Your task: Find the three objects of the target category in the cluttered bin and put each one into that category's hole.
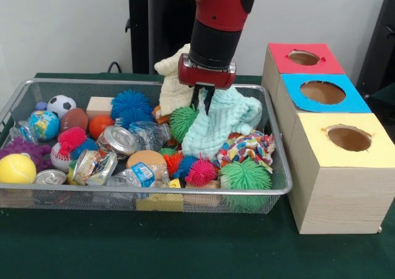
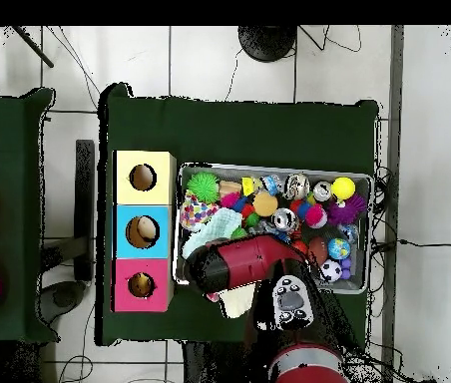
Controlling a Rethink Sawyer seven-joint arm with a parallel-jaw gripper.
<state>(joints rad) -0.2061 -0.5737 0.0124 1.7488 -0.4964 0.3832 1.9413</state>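
At the right of the frame stand three wooden boxes, each with one round hole: yellow top [image 1: 349, 138] nearest, blue top [image 1: 322, 92] behind, red top [image 1: 303, 58] farthest. At lower centre the wire mesh bin [image 1: 271, 189] holds three green spiky rubber balls, the nearest [image 1: 245, 176] at its front right. Behind, the soft mint-green waffle cloth [image 1: 223, 122] hangs pinched in the narrow black gripper [image 1: 206, 96], just below the frame centre.

The red arm [image 2: 244, 264] reaches over the cluttered bin [image 2: 369, 229] beside three holed boxes [image 2: 143, 230].
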